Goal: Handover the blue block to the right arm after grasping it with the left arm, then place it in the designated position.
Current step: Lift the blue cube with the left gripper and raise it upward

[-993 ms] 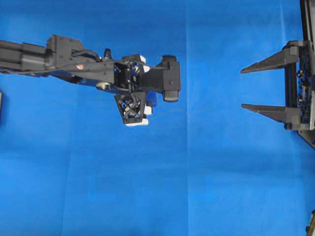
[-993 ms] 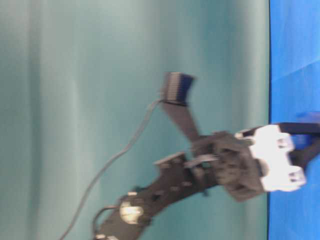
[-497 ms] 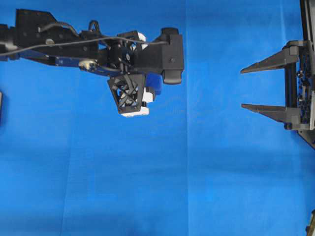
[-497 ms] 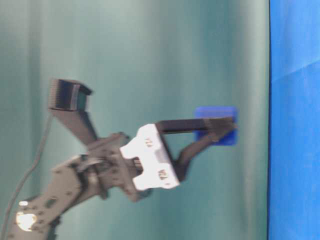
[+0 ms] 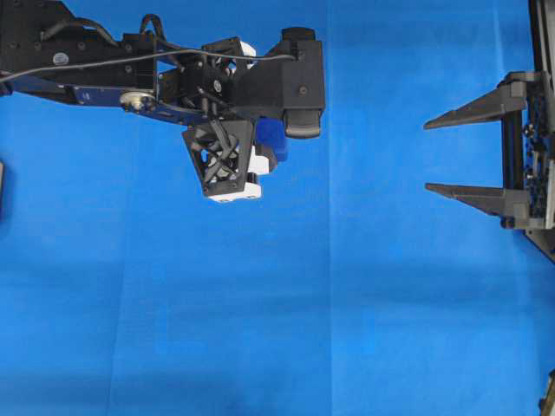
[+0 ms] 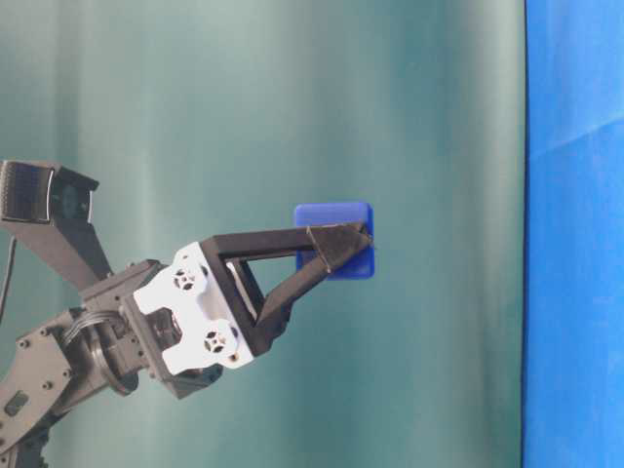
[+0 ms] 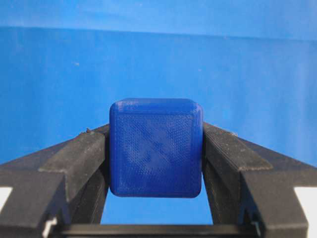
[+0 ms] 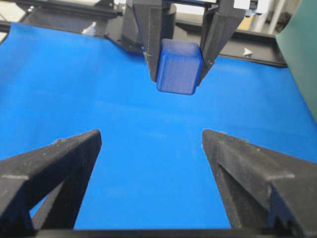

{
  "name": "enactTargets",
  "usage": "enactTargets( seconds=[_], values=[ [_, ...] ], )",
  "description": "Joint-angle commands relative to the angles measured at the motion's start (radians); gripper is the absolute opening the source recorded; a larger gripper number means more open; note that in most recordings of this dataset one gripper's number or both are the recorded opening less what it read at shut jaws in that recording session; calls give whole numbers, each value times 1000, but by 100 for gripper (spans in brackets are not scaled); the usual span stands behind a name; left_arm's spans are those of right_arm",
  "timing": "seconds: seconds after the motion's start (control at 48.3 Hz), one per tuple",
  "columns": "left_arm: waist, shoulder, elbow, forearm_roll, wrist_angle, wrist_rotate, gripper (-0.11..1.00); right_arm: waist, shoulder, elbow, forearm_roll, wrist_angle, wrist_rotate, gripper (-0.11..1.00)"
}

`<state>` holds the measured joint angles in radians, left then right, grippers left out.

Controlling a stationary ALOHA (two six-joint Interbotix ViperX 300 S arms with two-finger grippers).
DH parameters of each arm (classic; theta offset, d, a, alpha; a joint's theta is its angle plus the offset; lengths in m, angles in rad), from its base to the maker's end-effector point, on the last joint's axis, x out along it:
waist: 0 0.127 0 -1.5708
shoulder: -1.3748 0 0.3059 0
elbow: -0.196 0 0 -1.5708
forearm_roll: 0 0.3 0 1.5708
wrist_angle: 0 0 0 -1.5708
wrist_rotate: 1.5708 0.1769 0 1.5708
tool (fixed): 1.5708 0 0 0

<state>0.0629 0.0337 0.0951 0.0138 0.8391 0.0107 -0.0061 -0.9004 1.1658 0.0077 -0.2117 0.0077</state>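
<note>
Dark-blue block (image 7: 155, 147), faint woven print texture; bench cloth (image 5: 347, 303) bright blue; left end effector (image 6: 336, 244) black, white-trimmed; backdrop (image 6: 292, 97) teal.

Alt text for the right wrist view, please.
The blue block hangs above the blue cloth, pinched between the left gripper fingers reaching down from the top. In the foreground the right gripper fingers stand wide open, pointing toward it.

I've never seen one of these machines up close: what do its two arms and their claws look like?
Both are black. The left arm has a loose black cable along it, a round silver fitting, and white end pieces behind its gripper. The right gripper is all black, with two long fingers tapering to points.
</note>
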Motion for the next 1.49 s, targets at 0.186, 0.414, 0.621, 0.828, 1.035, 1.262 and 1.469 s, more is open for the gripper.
enactTargets(
  seconds=[0.186,0.414,0.621,0.828,1.035,1.262,1.469],
  values=[
    [-2,-38,-15,3,-5,0,46,-2,5,-25,2,-3,-2,96],
    [-2,-38,-15,3,-3,0,46,-2,5,-26,2,-3,0,96],
    [-2,-38,-14,3,-5,0,46,-2,5,-26,2,-3,0,96],
    [-2,-38,-14,3,-3,0,46,-2,5,-26,2,-3,0,96],
    [-2,-38,-14,3,-5,0,46,-2,5,-26,2,-3,0,96],
    [-2,-40,-14,3,-5,2,46,0,5,-25,2,-3,0,96],
    [-2,-64,3,3,-20,-5,46,-2,5,-25,2,-3,0,96]
  ],
)
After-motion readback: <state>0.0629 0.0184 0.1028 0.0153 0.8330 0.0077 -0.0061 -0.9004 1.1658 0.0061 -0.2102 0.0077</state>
